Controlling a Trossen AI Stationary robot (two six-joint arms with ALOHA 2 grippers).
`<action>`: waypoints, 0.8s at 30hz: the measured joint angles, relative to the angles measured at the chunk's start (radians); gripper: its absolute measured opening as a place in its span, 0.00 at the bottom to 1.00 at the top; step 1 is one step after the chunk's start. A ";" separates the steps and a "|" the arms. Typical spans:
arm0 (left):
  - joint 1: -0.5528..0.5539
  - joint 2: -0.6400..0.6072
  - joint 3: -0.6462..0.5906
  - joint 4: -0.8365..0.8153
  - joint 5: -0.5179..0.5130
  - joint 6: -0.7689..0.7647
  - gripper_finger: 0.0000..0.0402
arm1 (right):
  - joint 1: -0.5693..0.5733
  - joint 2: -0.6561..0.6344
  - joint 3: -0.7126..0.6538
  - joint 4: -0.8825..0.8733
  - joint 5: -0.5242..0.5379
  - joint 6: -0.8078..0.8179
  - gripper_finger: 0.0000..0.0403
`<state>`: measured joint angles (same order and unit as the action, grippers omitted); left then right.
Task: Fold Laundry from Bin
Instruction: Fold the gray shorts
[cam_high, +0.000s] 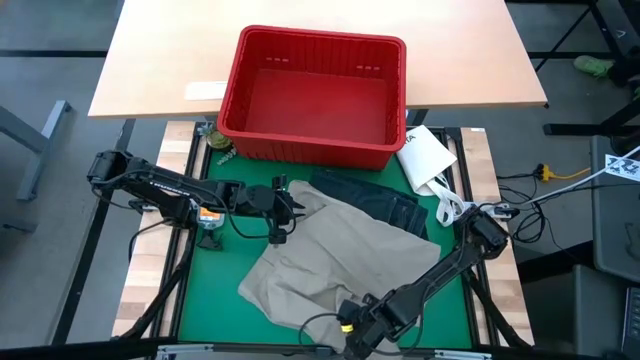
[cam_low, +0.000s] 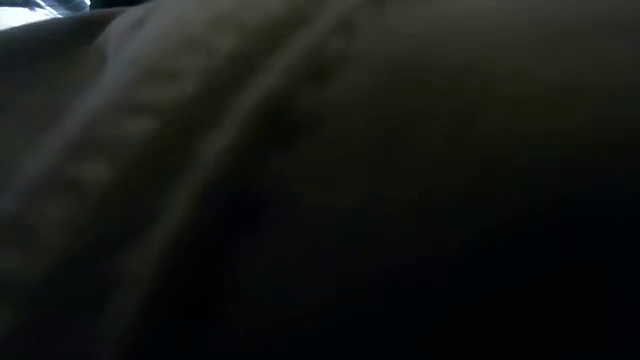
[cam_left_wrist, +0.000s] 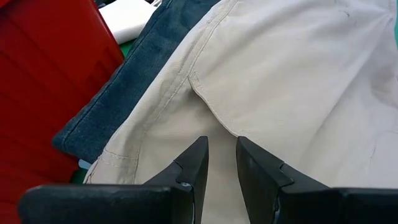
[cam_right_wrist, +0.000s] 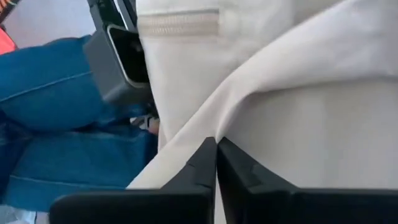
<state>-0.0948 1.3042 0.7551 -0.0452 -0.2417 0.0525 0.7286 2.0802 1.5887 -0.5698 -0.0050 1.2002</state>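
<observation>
from above: tan khaki trousers (cam_high: 330, 255) spread on the green surface (cam_high: 195, 285) before the empty red bin (cam_high: 314, 93), over dark jeans (cam_high: 385, 200). left wrist: left gripper (cam_left_wrist: 221, 163) part-open at the waistband, holding nothing. right wrist: right gripper (cam_right_wrist: 216, 163) pinched shut on a trouser fold; soft, limp, best gripped by hems.

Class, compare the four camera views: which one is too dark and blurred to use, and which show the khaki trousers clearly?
Low view: almost black and blurred, cloth pressed against the lens. High view: evenly lit, khaki trousers plain to see on the mat. Left wrist view: bright and sharp on seams. Right wrist view: bright, close cloth soft.
</observation>
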 joint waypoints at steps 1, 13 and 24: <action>0.000 0.000 0.000 0.000 0.000 0.000 0.20 | 0.004 -0.012 0.000 -0.025 -0.003 0.004 0.01; 0.000 0.000 0.000 0.000 0.000 0.000 0.20 | 0.031 -0.113 0.000 -0.580 -0.104 0.099 0.01; 0.000 0.000 0.000 0.000 0.000 0.000 0.20 | 0.030 -0.113 0.000 -0.842 -0.120 0.086 0.04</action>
<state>-0.0948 1.3045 0.7551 -0.0452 -0.2413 0.0525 0.7589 1.9667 1.5887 -1.4115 -0.1251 1.2861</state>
